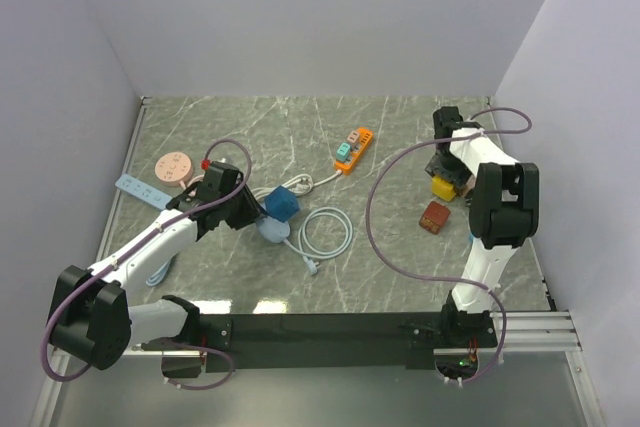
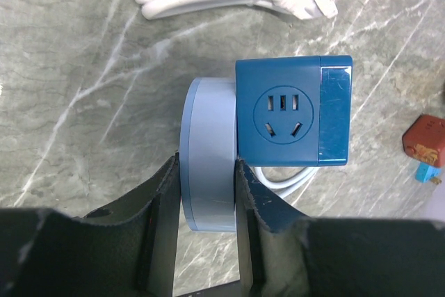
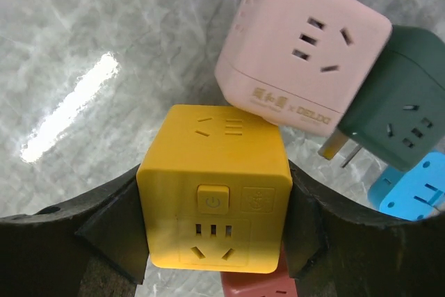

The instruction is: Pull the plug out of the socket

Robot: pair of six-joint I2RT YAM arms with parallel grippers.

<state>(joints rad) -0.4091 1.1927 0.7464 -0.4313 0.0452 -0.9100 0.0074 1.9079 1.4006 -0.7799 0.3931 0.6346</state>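
A dark blue cube socket (image 2: pixel 292 110) is held up off the marble table with a light-blue round socket (image 2: pixel 208 158) seated flat against its left side. A white cord shows under the cube. My left gripper (image 2: pixel 207 199) is shut on the round socket, one finger on each flat face. In the top view the blue cube (image 1: pixel 283 204) and the round socket sit just right of the left gripper (image 1: pixel 250 212). My right gripper (image 3: pixel 215 220) is shut on a yellow cube socket (image 3: pixel 215 193), also seen in the top view (image 1: pixel 441 188) at the far right.
A pink cube (image 3: pixel 299 53), a dark green cube (image 3: pixel 400 113) and a light-blue plug (image 3: pixel 410 189) crowd the yellow cube. A red-brown cube (image 1: pixel 434 217), an orange power strip (image 1: pixel 353 148), a coiled white cable (image 1: pixel 325 232), a pink disc (image 1: pixel 173 167) and a pale blue strip (image 1: pixel 140 189) lie around.
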